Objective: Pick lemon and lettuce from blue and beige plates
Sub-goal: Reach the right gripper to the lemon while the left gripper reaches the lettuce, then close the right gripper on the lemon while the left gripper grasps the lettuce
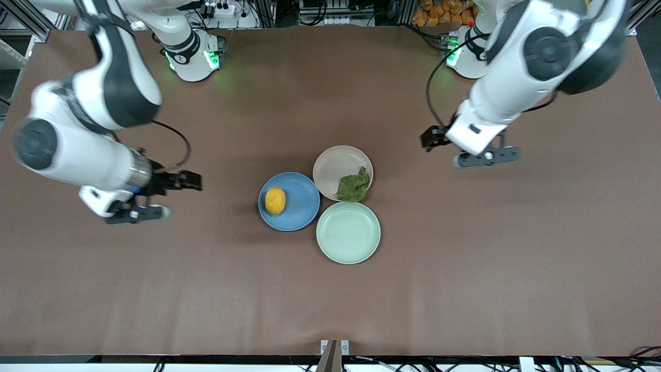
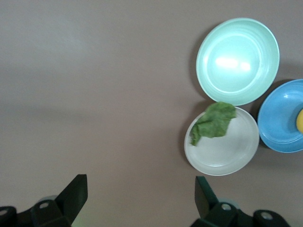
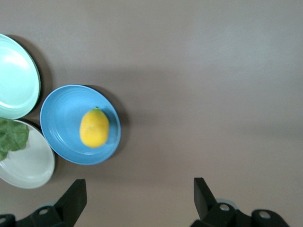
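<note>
Approach step: right gripper (image 1: pixel 135 213) and left gripper (image 1: pixel 488 156) hover over bare table beside the plates, jaws spread wide, nothing held. Next, each must descend: right onto the lemon (image 1: pixel 275 200) on the blue plate (image 1: pixel 302 212), left onto the lettuce (image 1: pixel 354 187) on the beige plate (image 1: pixel 333 165).

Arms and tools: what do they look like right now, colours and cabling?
Both arms are glossy white with dark grey joint sections, and green lights glow at their bases. A black cable loops along each forearm. The left tool and right tool have black bodies and black, wedge-shaped fingers.

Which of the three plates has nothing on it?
The mint-green plate, nearest the front camera. The blue plate holds the lemon; the beige plate holds the lettuce.
</note>
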`<control>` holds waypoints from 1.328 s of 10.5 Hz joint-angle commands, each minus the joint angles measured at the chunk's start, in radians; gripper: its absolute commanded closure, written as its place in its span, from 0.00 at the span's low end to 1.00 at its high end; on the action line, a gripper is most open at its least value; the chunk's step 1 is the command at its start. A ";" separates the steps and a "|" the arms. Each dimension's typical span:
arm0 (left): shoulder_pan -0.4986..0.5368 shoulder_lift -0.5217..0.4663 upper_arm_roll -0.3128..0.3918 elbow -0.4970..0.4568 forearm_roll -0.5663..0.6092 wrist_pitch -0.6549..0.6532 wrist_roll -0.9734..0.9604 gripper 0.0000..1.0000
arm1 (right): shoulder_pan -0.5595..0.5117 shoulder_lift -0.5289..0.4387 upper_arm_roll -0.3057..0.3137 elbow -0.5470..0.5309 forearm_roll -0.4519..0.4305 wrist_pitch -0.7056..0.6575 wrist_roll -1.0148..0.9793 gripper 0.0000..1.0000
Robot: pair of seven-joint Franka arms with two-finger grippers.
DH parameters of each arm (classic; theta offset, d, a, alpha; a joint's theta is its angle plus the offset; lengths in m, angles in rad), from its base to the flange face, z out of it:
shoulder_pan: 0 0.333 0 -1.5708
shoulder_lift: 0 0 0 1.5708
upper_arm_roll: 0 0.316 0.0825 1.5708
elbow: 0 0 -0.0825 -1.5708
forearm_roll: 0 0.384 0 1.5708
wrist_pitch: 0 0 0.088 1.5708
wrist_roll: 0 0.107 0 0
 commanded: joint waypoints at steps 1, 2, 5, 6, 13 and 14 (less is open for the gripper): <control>-0.108 0.093 -0.007 -0.022 0.058 0.107 -0.199 0.00 | 0.018 0.102 0.064 0.024 0.024 0.043 0.163 0.00; -0.155 0.150 -0.007 -0.020 0.118 0.140 -0.278 0.00 | 0.024 0.142 0.088 0.024 0.024 0.066 0.200 0.00; -0.217 0.297 -0.007 -0.005 0.152 0.239 -0.435 0.00 | 0.080 0.196 0.105 -0.071 0.020 0.251 0.288 0.00; -0.235 0.335 -0.005 -0.004 0.163 0.285 -0.475 0.00 | 0.082 0.206 0.107 -0.117 0.020 0.308 0.289 0.00; -0.334 0.564 0.027 0.078 0.355 0.422 -0.652 0.00 | 0.093 0.273 0.121 -0.127 0.026 0.387 0.320 0.00; -0.340 0.584 0.047 0.078 0.369 0.454 -0.652 0.00 | 0.093 0.284 0.127 -0.128 0.024 0.396 0.329 0.00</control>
